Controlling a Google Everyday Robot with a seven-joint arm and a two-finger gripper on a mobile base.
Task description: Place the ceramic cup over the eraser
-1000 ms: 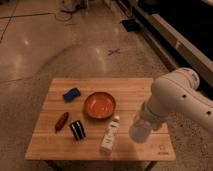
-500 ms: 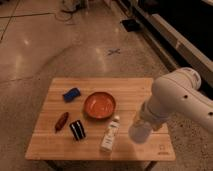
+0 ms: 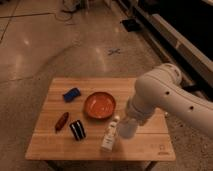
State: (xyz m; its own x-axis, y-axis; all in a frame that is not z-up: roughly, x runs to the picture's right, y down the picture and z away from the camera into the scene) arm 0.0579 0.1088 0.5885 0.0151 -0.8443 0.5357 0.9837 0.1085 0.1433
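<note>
The arm has visibly shifted left: the gripper point(image 3: 128, 121), lower right of centre, stays pinched on the cup point(image 3: 126, 132) beside the bottle point(image 3: 110, 136); the eraser point(image 3: 77, 129) lies lower left.

Arm point(image 3: 167, 97): runs out past the right edge, base unseen. It covers the far right part of the surface point(image 3: 145, 147).
Hand point(image 3: 127, 129): at the arm's tip, high over the surface, just right of the bottle point(image 3: 110, 134). Closed, but its fingers merge into one pale blur.
Cup: cannot be told apart from that pale tip.
Bottle label: unreadable.
Eraser point(image 3: 77, 129): stripes smeared.
Legs point(image 3: 50, 165) of the surface: cut off by the bottom edge.
Dark clutter point(image 3: 75, 6) at top: cropped, cannot tell what it is.
</note>
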